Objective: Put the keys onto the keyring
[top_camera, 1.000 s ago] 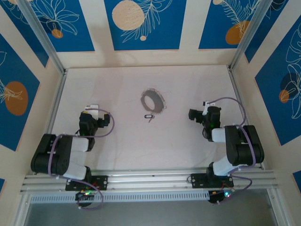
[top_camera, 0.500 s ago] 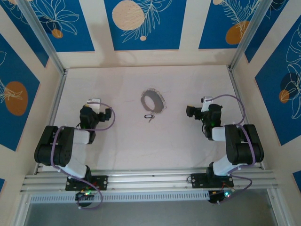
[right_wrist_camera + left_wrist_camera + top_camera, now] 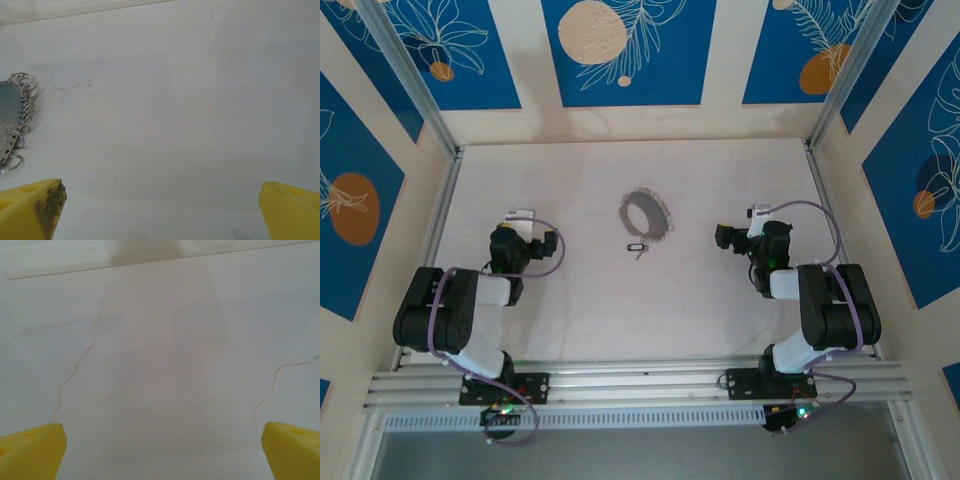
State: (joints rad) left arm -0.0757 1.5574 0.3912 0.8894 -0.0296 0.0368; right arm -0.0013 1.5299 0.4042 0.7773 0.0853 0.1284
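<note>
Sitting mid-table, the keyring lay between the two arms, with the keys just beside its near edge. The left gripper was well off to the left, fingers spread wide, nothing in them. The right gripper was spread wide too and empty, with the ring's wiry edge at the left of its wrist view. Compared with a second before, the left arm had shifted a bit and the right gripper had nudged toward the ring; the ring and keys hadn't budged. The table was pale, with fine crack-like veins. The walls had blue panels with leaf drawings and orange and cream circles.
</note>
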